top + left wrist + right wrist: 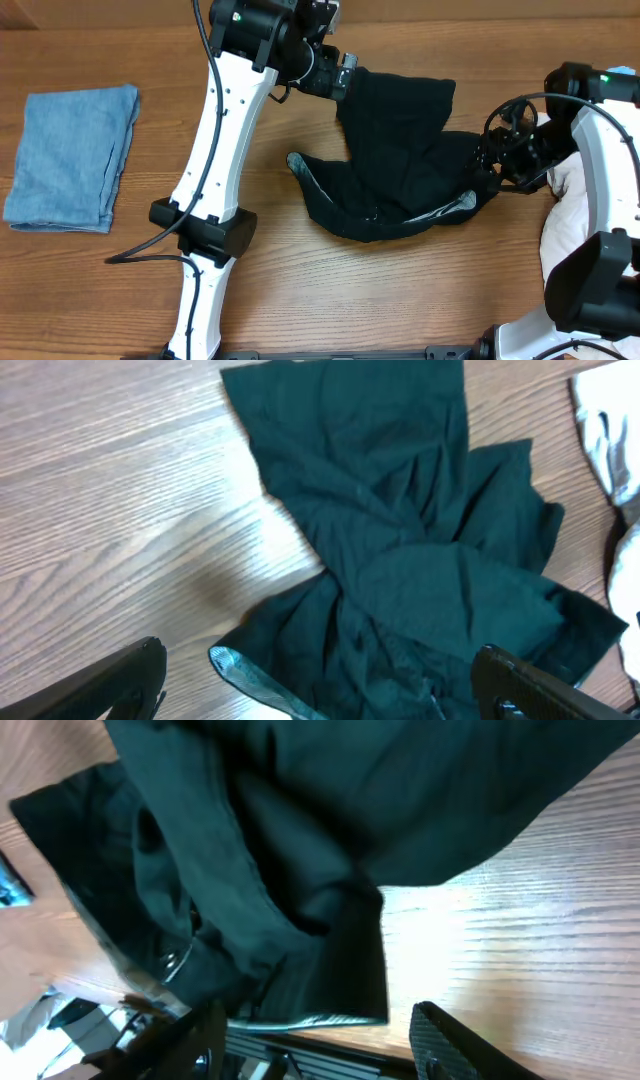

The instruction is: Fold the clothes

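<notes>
The left gripper [320, 655] stands wide open with nothing clamped. The black shorts [400, 560] lie crumpled on the surface [120, 510] just ahead of it, their near hem cut off by the frame. The right gripper [318, 1012] is partly open at the shorts' opposite edge, where a folded hem sits at the gap; contact is unclear. A folded blue garment [70, 155] lies well apart from both. A pale garment [560, 185] is mostly hidden under the right arm [600, 130].
</notes>
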